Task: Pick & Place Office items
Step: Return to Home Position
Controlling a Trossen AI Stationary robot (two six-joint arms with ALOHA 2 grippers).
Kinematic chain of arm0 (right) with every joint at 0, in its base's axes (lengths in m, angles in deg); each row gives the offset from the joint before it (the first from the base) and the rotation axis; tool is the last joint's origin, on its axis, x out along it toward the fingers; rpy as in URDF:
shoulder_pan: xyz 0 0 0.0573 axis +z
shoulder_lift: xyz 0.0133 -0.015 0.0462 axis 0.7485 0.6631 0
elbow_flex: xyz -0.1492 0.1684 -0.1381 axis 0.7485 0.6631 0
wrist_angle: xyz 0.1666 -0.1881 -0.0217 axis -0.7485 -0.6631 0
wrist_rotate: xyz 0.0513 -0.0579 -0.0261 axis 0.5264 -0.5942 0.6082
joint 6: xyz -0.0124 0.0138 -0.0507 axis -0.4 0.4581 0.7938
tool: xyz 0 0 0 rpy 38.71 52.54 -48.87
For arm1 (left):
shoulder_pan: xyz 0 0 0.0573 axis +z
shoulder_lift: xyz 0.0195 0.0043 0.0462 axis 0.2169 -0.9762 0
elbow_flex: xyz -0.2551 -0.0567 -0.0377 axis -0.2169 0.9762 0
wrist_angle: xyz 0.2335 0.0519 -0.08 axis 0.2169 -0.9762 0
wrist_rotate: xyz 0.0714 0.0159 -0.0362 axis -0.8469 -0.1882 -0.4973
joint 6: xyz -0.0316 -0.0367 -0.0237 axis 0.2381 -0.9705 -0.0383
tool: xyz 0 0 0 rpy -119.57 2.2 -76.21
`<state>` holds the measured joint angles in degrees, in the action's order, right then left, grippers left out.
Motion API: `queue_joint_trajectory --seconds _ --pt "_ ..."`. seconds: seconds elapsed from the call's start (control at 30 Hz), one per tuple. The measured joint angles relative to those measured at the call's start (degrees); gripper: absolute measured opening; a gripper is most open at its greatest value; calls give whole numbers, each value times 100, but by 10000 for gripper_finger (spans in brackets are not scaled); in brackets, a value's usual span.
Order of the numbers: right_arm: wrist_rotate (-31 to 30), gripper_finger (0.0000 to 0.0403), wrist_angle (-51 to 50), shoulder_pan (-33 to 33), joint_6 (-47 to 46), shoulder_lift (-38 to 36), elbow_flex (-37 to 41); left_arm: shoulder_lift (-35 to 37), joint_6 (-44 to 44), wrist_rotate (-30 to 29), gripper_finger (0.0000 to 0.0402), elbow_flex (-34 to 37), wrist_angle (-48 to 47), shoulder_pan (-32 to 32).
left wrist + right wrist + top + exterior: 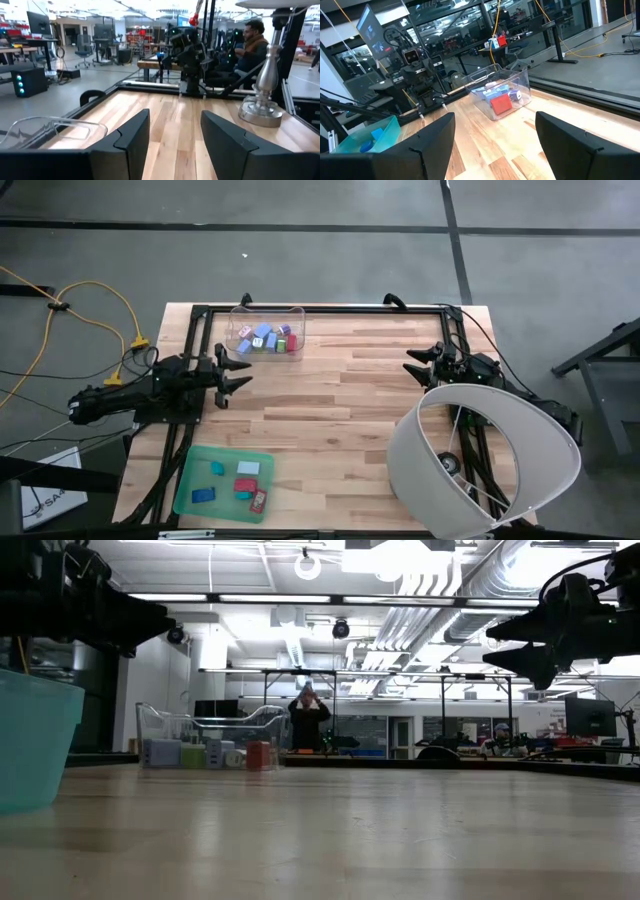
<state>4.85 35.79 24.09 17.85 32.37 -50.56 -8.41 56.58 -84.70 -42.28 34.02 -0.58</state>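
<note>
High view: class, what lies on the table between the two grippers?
Nothing: bare table runs between the left gripper and right gripper, as the high view shows.

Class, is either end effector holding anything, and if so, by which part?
Nothing is held. The left end effector and right end effector both hang open and empty.

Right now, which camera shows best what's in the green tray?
The high view: it looks down into the green tray, showing about six pieces. The low view shows only its wall; the right wrist view, one corner with blue pieces; the left wrist view, nothing.
</note>
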Motion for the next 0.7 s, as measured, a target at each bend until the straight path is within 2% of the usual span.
queue_joint_trajectory --seconds 0.53,0.7 --pt "0 263 -1 -1 1 0 0 0 157 7 172 131 -123 -7" --pt "0 263 -1 0 1 0 0 -7 210 57 172 136 -553 -7"
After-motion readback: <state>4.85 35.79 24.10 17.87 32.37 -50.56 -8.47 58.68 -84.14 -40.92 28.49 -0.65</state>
